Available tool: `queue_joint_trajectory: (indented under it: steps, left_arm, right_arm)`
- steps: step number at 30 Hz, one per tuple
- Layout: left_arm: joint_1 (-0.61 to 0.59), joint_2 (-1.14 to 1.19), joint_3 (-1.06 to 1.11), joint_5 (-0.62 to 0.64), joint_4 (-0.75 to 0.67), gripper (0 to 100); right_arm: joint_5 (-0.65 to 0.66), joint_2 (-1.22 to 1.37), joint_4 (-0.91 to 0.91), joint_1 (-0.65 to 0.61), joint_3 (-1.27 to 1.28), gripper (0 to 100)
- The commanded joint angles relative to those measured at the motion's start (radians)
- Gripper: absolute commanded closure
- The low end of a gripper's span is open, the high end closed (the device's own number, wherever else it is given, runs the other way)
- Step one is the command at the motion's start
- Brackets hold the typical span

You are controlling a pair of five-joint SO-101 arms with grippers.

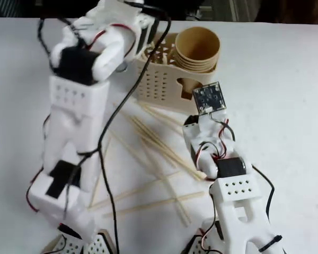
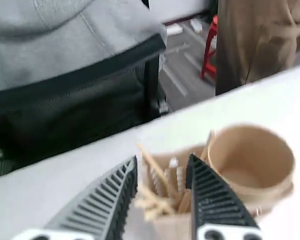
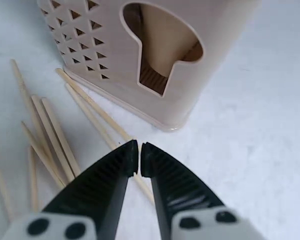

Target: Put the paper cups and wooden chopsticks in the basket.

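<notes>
**Surface.** White table point(image 1: 286, 106), matte and plain. It shows again under the right wrist camera point(image 3: 250, 125).

**Room** (seen past the table's far edge from the left wrist). Black mesh chair point(image 2: 90, 115) with grey cloth point(image 2: 65, 35) above it. Grey floor point(image 2: 185, 75). A red stool leg point(image 2: 210, 50) stands beside hanging brown fabric point(image 2: 260, 40).

**Basket** point(image 1: 153, 84). Beige plastic with perforated walls, standing at the far middle of the table. A keyhole-shaped cutout in one wall point(image 3: 215, 30) faces the right arm.

**Paper cups** point(image 1: 199, 45). A nested stack, upright with mouths up, in the basket's right-hand compartment in the high view. Part of the stack shows through the cutout point(image 3: 165, 40).

**Standing chopsticks** point(image 2: 150, 200). A bundle on end in the basket's other compartment, leaning slightly.

**Wooden chopsticks** point(image 1: 159, 143). Loose on the table between the two arms. Most long axes run diagonally from the basket's foot toward the near right. A few lie crosswise and overlap them.

**Left gripper** point(image 2: 162, 162). Poised over the standing chopsticks, its fingers spread apart and grasping nothing.

**Right gripper** point(image 3: 138, 146). Low over the table just in front of the cutout wall, its fingers pressed together. One loose chopstick passes under the tips, and it is unclear whether it is pinched.
</notes>
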Motion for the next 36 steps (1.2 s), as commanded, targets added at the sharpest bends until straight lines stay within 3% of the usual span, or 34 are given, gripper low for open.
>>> queue_joint_trajectory:
  steps: [1,8,13,19,28,36]
  left_arm:
    - [-0.041,-0.163,-0.041,-0.018,0.147,83]
    - [-0.114,-0.282,-0.04,-0.017,0.396,83]
    - [-0.223,-0.415,0.075,-0.017,0.402,87]
    - [-0.225,-0.657,0.348,-0.018,0.381,88]
    - [-0.251,-1.089,1.083,-0.018,0.12,88]
    - [-0.46,-1.506,1.741,-0.023,-0.258,88]
  right_arm:
    - [-0.003,-0.028,-0.022,0.008,-0.003,97.7]
    - [-0.002,-0.028,-0.022,0.002,-0.003,97.7]
    - [-0.002,-0.028,-0.022,0.002,-0.003,97.7]
    - [-0.002,-0.028,-0.021,0.001,-0.003,97.7]
    - [0.002,-0.028,0.007,-0.058,-0.003,97.7]
    - [0.121,-0.027,0.097,-0.22,-0.008,97.7]
